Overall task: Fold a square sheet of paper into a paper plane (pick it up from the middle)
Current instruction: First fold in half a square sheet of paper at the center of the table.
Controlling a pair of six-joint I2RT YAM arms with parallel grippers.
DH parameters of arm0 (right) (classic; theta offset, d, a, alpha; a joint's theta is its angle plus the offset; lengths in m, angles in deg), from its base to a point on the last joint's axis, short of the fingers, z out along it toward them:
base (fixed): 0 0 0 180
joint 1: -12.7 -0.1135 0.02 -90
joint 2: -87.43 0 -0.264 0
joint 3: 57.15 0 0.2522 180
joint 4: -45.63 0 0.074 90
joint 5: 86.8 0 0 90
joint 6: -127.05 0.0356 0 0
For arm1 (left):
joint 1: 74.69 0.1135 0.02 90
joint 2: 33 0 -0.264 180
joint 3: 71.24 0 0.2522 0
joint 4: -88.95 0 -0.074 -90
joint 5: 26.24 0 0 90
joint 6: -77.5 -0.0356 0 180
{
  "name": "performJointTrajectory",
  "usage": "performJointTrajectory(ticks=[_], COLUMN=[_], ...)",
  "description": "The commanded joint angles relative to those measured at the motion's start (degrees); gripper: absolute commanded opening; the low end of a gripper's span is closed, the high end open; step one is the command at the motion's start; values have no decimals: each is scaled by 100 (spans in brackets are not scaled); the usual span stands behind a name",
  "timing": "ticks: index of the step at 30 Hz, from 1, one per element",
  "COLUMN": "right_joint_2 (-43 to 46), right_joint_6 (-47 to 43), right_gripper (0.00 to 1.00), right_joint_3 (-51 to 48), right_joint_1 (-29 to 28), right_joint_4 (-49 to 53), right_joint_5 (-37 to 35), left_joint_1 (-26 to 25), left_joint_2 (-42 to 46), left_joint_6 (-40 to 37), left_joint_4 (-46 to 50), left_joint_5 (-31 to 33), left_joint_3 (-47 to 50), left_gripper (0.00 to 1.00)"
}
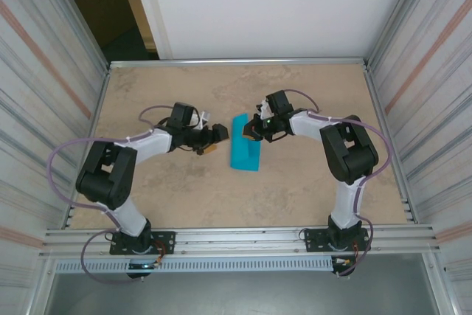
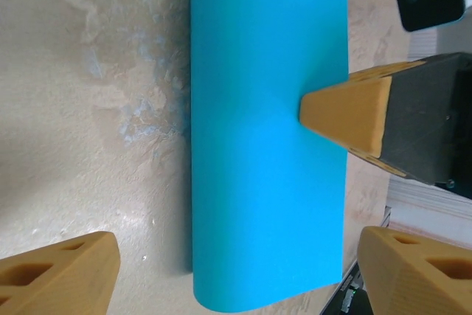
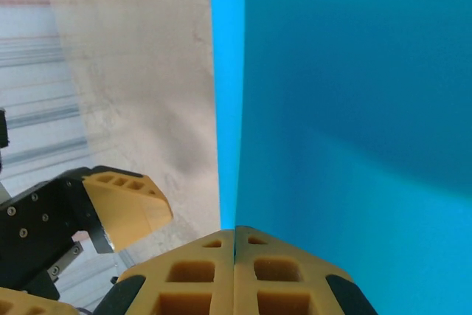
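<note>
1. the square sheet of paper lies about mid-table on the tan table. it is folded over into a narrow turquoise strip that runs near to far with a slight tilt.
2. in the left wrist view, one long side of the strip looks softly rounded rather than pressed sharp. one corner at one end is rounded too.
3. the right gripper reaches in from the right and meets the strip on its right long side.
4. in the right wrist view, its yellow fingers are pressed together. the paper's edge runs straight into the seam between them, so the jaws are closed on the paper.
5. the same view shows the paper rising from the grip as a broad blue face, with a thinner lit layer beside it.
6. the left gripper sits just left of the strip, pointing toward it.
7. in the left wrist view, the left gripper's fingers stand wide apart. one is on each side of the strip's end, and nothing is between the pads but the paper below.
8. i cannot tell whether those fingers touch the table or the paper.
9. the two grippers are close together but apart.
</note>
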Motion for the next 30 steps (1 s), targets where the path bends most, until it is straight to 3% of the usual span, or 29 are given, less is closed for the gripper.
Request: performJointTrajectory(ticks=[1, 17, 30], right_joint_2=[-125, -80, -12], right_joint_6=[-168, -120, -217], right_gripper=[1, 2, 3], right_joint_3=[-126, -465, -559], right_joint_1=[61, 162, 197], right_joint_4=[93, 52, 46], right_joint_5=[80, -312, -371], left_joint_1=[-140, -596, -657], left_joint_2=[-214, -1102, -1666], left_joint_6=[-12, -397, -645], left_joint_4=[86, 1066, 1483], left_joint_5=[107, 603, 400], left_joint_3=[-378, -1432, -1990], left_gripper=[81, 62, 50])
